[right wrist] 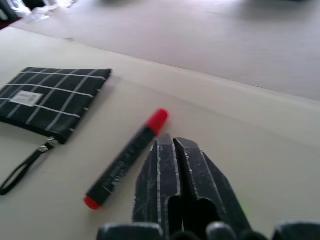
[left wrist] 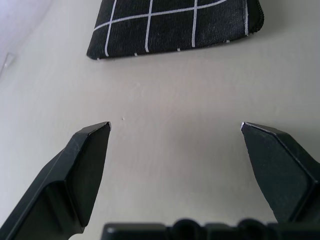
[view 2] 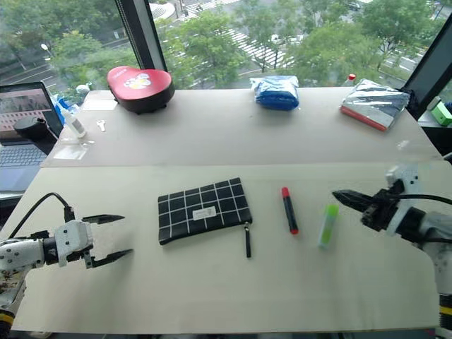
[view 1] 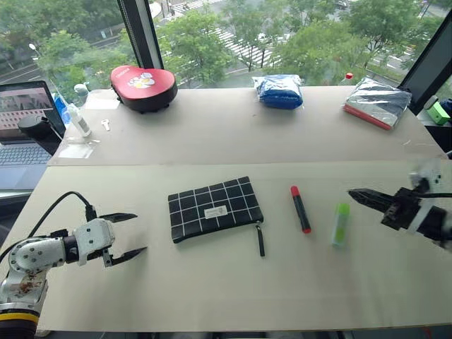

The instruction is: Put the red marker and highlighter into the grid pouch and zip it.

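grid pouch (view 1: 215, 208) lies zipped mid-bench with red marker (view 1: 300, 209) and highlighter (view 1: 340, 224) beside it; left hand (view 1: 124, 235) spread wide, right hand (view 1: 357, 195) pinched together, empty; a closed swipe could roll either pen away

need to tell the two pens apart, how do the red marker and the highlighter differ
The red marker is slim, with a black barrel and red ends; the highlighter is chunkier and light green. The marker lies nearer the grid pouch; the highlighter lies nearer the right claw. Both lie flat on the table, untouched.
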Action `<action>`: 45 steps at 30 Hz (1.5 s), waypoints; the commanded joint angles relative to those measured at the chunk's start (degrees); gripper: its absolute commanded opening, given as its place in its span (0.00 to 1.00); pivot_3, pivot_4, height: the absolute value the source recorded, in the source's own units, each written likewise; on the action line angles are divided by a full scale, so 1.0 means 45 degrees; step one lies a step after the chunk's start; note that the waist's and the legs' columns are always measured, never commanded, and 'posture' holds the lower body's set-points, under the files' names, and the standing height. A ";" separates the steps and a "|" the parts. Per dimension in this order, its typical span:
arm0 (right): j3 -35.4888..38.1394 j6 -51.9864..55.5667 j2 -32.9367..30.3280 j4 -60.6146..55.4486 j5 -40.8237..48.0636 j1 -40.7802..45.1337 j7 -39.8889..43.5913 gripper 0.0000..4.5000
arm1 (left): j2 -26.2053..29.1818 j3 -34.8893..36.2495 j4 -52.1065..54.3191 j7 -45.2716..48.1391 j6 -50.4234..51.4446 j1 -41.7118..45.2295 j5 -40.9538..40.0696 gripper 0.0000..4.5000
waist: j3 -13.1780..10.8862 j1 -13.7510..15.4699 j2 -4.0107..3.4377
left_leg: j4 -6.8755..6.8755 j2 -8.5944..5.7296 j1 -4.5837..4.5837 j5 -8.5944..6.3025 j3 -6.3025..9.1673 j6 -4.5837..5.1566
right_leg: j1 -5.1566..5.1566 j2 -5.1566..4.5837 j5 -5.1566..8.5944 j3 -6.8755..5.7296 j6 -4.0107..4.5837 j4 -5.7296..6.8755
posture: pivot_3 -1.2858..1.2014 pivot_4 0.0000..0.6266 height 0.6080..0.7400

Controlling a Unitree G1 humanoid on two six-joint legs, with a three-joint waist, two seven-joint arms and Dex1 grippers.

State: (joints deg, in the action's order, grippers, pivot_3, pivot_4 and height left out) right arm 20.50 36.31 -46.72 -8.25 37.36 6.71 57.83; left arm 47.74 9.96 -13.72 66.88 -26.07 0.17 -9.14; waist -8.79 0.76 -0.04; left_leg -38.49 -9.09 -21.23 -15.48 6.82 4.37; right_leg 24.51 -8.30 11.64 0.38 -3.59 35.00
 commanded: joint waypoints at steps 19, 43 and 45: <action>-0.8160 -0.3055 0.2601 0.1210 -0.4781 0.4184 0.0652 0.00 | -0.0148 -0.2333 0.0670 -0.1340 -0.2710 0.1762 0.1639 1.00 | -0.0003 -0.0035 0.0023 | -0.0051 -0.0015 -0.0051 0.0023 -0.0073 -0.0019 | 0.0136 0.0010 -0.0021 0.0018 -0.0034 0.0022 | 0.52 0.24 1.00; -0.7963 -0.3301 0.3637 0.2976 -0.5619 0.5534 0.0677 0.00 | -0.0140 -0.2606 0.0121 -0.1766 -0.3103 0.2140 0.1195 1.00 | 0.0005 -0.0242 0.0036 | -0.0064 0.0015 -0.0039 0.0035 -0.0097 -0.0007 | 0.0155 0.0082 -0.0030 0.0053 -0.0021 0.0065 | 0.52 0.24 1.00; -0.8385 -0.3710 0.3362 0.3127 -0.6243 0.5411 0.0816 0.00 | -0.0171 -0.2634 0.0150 -0.1805 -0.3091 0.2114 0.1192 1.00 | 0.0005 -0.0235 0.0036 | -0.0063 0.0012 -0.0039 0.0037 -0.0097 -0.0002 | 0.0163 0.0080 -0.0030 0.0052 -0.0022 0.0066 | 0.52 0.24 1.00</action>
State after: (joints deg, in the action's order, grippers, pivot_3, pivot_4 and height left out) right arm -16.14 22.23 -30.38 5.96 11.71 31.07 60.95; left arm 46.85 -2.10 -14.46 59.45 -39.01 9.85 -2.41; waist -8.77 -0.29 0.12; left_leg -38.78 -9.04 -21.41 -15.31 6.38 4.37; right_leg 25.25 -7.94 11.51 0.61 -3.69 35.29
